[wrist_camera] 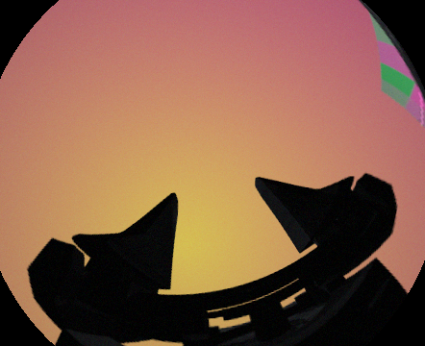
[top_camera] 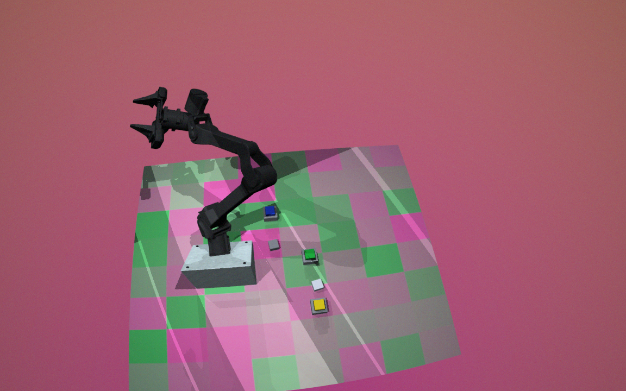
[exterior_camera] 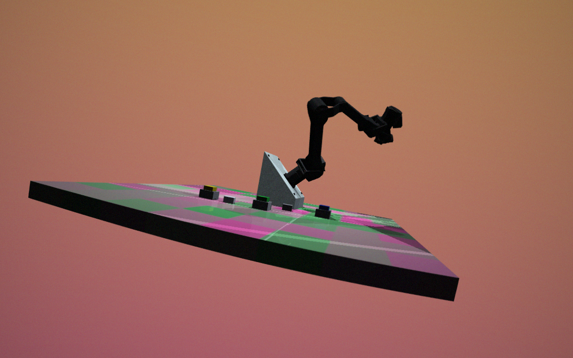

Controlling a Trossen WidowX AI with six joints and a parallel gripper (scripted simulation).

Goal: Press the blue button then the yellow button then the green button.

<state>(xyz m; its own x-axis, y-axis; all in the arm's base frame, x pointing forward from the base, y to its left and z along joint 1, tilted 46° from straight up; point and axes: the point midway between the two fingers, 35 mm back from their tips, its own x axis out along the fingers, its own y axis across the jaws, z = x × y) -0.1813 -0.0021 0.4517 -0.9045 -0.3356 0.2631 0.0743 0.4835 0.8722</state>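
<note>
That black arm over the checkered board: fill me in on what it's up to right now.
The arm is raised high and away from the board, its gripper open and holding nothing, pointing out past the board's edge. Three buttons sit beside its base: blue, green and yellow, with a grey block and a white block between them. Nothing is being touched; the blue button, first to be pressed, is not yet approached.

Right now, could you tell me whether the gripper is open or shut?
Open: the gripper has its jaws spread wide with only background between them, and it holds nothing.
</note>
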